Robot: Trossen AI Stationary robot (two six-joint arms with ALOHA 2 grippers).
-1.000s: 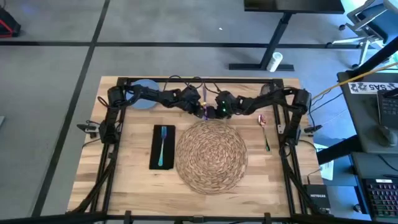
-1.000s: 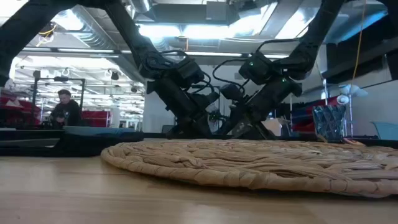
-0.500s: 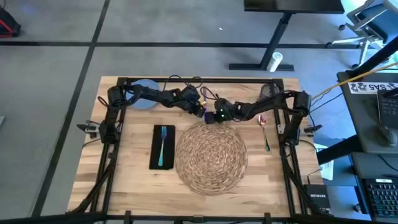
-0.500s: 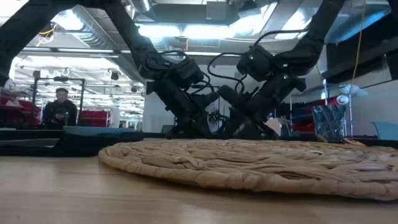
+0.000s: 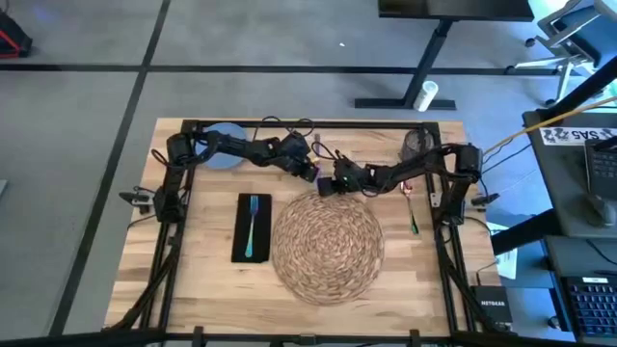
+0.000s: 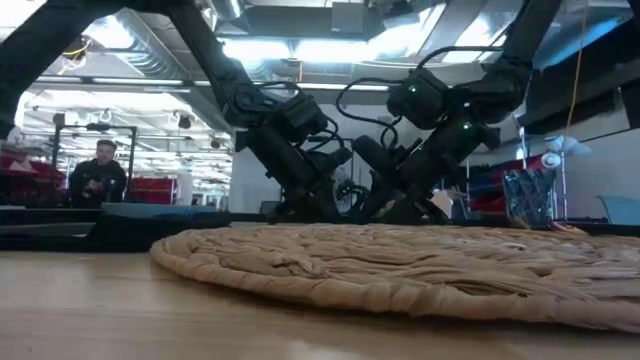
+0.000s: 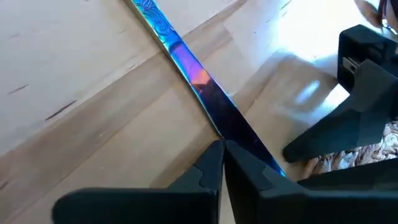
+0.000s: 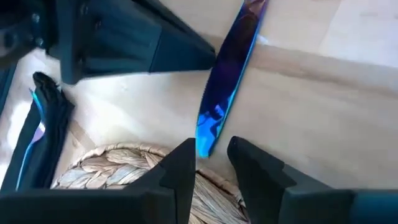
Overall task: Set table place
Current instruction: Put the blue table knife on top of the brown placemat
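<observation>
An iridescent blue-purple knife [image 7: 186, 62] lies flat on the wooden table [image 5: 212, 280], just beyond the far edge of the round straw placemat [image 5: 328, 241]. My left gripper [image 7: 222, 148] is shut, with its tips at the knife's blade. My right gripper [image 8: 211, 155] is open and low over the placemat's far edge, its fingers on either side of the knife's tip [image 8: 205, 140]. A teal fork [image 5: 252, 224] lies on the black napkin [image 5: 239, 246] left of the placemat. The pale blue plate [image 5: 224, 149] sits at the far left. My left gripper's shut fingertips [image 7: 214, 155] meet one edge of the knife's blade [image 7: 217, 121], about halfway along it. They slant down from the table's left. The knife stays flat on the wood. I cannot tell whether my right gripper touches the knife or the placemat.
A spoon [image 5: 411, 200] lies on the table right of the placemat. A small grey cup [image 5: 415, 143] stands at the far right corner. Bare wood lies along the near edge. A person [image 6: 98, 175] sits far off in the room.
My right gripper has moved toward the table's left and near edges and come down to the placemat's far edge, beside my left gripper. In the low view the placemat's left edge has crept a little farther left.
</observation>
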